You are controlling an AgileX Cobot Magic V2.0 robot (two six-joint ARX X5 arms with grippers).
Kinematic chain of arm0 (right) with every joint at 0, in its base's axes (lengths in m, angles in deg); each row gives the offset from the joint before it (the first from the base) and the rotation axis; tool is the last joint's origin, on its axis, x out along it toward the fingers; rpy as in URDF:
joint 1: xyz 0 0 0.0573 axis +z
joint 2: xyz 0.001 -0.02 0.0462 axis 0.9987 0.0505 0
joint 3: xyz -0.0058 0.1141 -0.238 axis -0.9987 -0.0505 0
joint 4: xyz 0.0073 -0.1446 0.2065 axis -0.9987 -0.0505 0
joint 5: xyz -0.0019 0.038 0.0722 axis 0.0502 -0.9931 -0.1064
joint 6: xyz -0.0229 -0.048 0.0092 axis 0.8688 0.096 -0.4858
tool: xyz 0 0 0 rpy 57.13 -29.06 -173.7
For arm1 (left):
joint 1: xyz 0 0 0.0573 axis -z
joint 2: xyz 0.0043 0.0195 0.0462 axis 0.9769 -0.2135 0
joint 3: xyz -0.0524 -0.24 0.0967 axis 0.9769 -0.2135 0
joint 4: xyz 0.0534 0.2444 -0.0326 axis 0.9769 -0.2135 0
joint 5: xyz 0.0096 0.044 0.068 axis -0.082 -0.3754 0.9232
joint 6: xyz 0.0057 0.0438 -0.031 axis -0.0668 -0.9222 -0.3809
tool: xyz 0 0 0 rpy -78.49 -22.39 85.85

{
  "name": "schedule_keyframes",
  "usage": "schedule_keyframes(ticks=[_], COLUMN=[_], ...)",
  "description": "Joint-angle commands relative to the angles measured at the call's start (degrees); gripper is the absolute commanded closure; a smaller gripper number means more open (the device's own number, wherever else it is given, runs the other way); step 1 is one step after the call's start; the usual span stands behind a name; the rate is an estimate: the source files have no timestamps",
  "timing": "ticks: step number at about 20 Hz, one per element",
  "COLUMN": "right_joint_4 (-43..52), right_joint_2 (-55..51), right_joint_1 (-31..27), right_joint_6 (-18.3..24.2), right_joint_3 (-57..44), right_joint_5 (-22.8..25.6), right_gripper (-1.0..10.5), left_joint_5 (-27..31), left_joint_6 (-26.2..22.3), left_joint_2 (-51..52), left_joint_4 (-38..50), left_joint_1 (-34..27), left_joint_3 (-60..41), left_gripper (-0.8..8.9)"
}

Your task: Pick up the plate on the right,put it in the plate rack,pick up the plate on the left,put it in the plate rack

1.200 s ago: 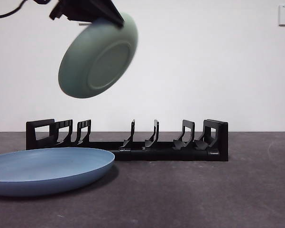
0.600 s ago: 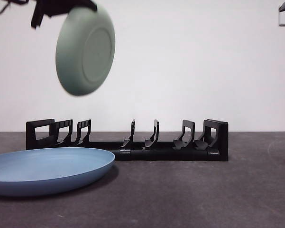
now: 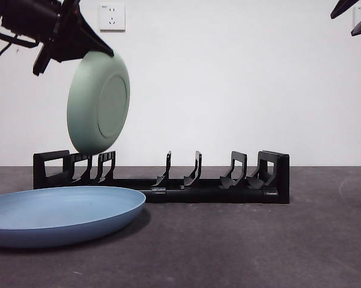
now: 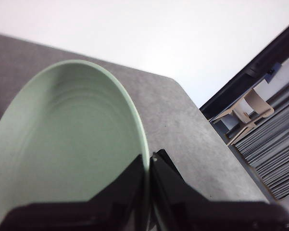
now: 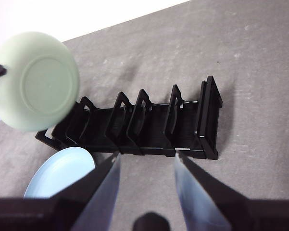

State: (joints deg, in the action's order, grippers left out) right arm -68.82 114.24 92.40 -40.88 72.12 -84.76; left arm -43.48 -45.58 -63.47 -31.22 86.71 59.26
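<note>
A pale green plate (image 3: 98, 102) hangs nearly upright over the left end of the black plate rack (image 3: 168, 180), its lower rim just above the prongs. My left gripper (image 3: 87, 47) is shut on the plate's top rim; the left wrist view shows the jaws pinching the green plate (image 4: 67, 154) at its edge (image 4: 146, 166). A light blue plate (image 3: 60, 213) lies flat on the table in front of the rack's left end. My right gripper (image 5: 146, 161) stands open high above the plate rack (image 5: 139, 125), holding nothing; in the front view it shows only as a black tip (image 3: 351, 15).
The dark grey table (image 3: 258, 246) stretches in front of and to the right of the rack. A white wall with a socket (image 3: 112, 17) stands behind. The right wrist view shows the green plate (image 5: 36, 79) and the blue plate (image 5: 60, 173).
The left gripper has brought the green plate down and turned it more upright, from high above the rack to just over its left prongs. The blue plate and rack have not moved.
</note>
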Motion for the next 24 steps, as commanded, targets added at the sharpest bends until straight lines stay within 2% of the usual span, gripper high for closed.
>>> schedule_keyframes(ticks=[1, 9, 12, 15, 16, 17, 19, 20, 24], right_joint_4=[0.24, 0.31, 0.31, 0.35, 0.35, 0.33, 0.33, 0.33, 0.37], right_joint_2=[0.33, 1.03, 1.11, 1.14, 1.14, 1.14, 1.40, 1.60, 3.58], right_joint_1=[0.07, 0.07, 0.07, 0.07, 0.07, 0.07, 0.37, 0.92, 5.84], right_joint_6=[0.57, 0.55, 0.55, 0.52, 0.50, 0.50, 0.50, 0.50, 0.50], right_joint_3=[0.15, 0.17, 0.15, 0.17, 0.15, 0.15, 0.17, 0.15, 0.17], right_joint_5=[0.15, 0.13, 0.11, 0.11, 0.07, -0.02, -0.15, -0.17, -0.20], right_gripper=[7.6, 7.6, 7.6, 7.6, 7.6, 7.6, 7.6, 7.6, 7.6], left_joint_5=[1.27, 3.41, 7.26, 6.62, 4.72, 2.64, 2.32, 2.08, 1.62], left_joint_6=[2.03, 3.17, -0.28, -1.75, -3.10, -4.59, -5.05, -6.27, -13.16], left_joint_2=[-0.59, -3.93, -4.28, -4.26, -4.26, -4.26, -3.82, -3.34, 1.62], left_joint_4=[1.16, -1.22, -6.29, -11.50, -12.79, -13.73, -15.26, -15.98, -18.93], left_joint_1=[-0.13, 0.83, 2.14, 2.67, 2.73, 2.93, 2.97, 2.99, 2.99], left_joint_3=[-0.04, -0.04, -0.04, -0.04, -0.04, -0.04, -0.04, 0.00, 0.17], left_gripper=[8.23, 8.22, 8.22, 8.13, 8.12, 7.87, 5.96, 5.63, 5.61])
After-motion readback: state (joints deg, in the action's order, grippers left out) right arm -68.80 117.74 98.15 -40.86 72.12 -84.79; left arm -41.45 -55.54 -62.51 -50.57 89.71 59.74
